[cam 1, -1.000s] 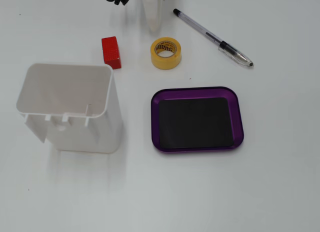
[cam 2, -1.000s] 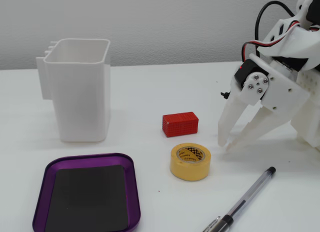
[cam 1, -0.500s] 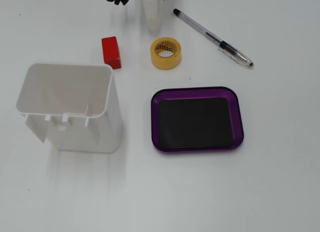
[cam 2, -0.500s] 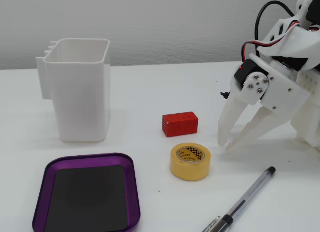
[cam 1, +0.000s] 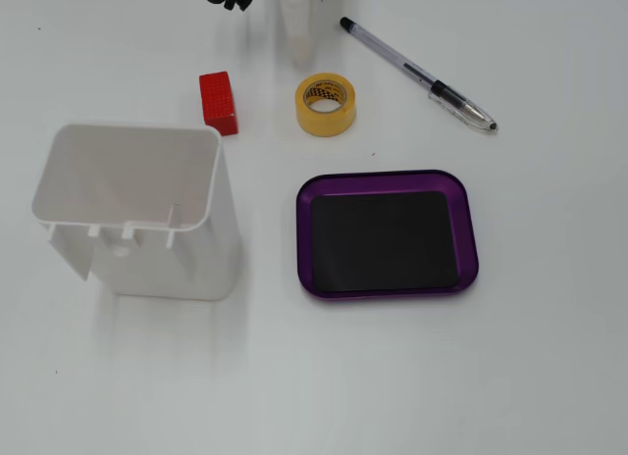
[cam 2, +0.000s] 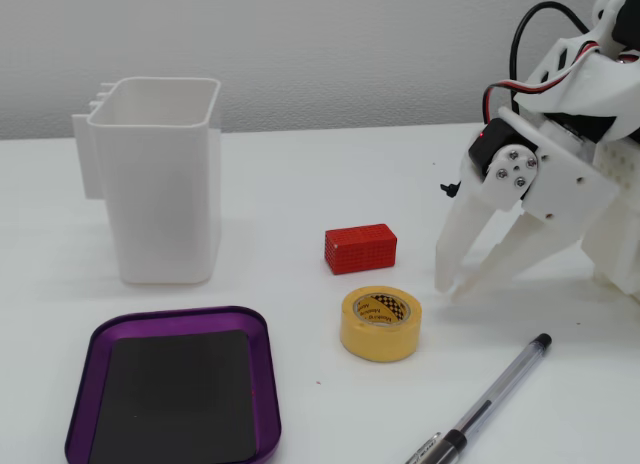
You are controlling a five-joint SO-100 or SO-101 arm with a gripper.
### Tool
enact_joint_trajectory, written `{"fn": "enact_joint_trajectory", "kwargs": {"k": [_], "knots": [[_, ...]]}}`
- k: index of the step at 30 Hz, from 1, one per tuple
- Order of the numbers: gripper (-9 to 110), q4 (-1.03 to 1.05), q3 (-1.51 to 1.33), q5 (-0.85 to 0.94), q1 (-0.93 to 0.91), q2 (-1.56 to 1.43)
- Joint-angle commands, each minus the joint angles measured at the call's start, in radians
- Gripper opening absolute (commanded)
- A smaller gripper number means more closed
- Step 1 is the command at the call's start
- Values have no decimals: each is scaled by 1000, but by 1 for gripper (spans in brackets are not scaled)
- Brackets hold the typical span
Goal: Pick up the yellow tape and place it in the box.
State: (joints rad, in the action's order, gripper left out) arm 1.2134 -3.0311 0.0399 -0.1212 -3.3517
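The yellow tape [cam 1: 326,123] lies flat on the white table, just above the purple box [cam 1: 383,241] in a fixed view. In the other fixed view the tape [cam 2: 378,342] sits to the right of the box [cam 2: 170,394], whose black mat is bare. My white gripper [cam 2: 450,291] stands tips-down on the table to the right of and behind the tape, apart from it. Its fingertips are together and it holds nothing. Only its tapered tip [cam 1: 302,55] shows at the top edge of the first fixed view, just above the tape.
A red block [cam 1: 218,102] [cam 2: 360,248] lies beside the tape. A tall white plastic bin [cam 1: 137,210] [cam 2: 160,184] stands next to the box. A clear pen [cam 1: 417,75] [cam 2: 490,399] lies on the far side of the tape from the block.
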Motion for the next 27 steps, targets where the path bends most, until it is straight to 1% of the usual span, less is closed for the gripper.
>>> {"fn": "enact_joint_trajectory", "kwargs": {"k": [1,3,6,10,14,19,24,27], "knots": [[1,-77,66,167,-8,-48],[3,-107,141,267,-11,-37],[6,-78,272,270,-9,55],[9,-75,422,268,0,362],[9,-57,577,267,9,696],[9,-26,675,275,107,1011],[12,-41,680,272,184,1111],[13,-104,680,235,173,1123]]}}
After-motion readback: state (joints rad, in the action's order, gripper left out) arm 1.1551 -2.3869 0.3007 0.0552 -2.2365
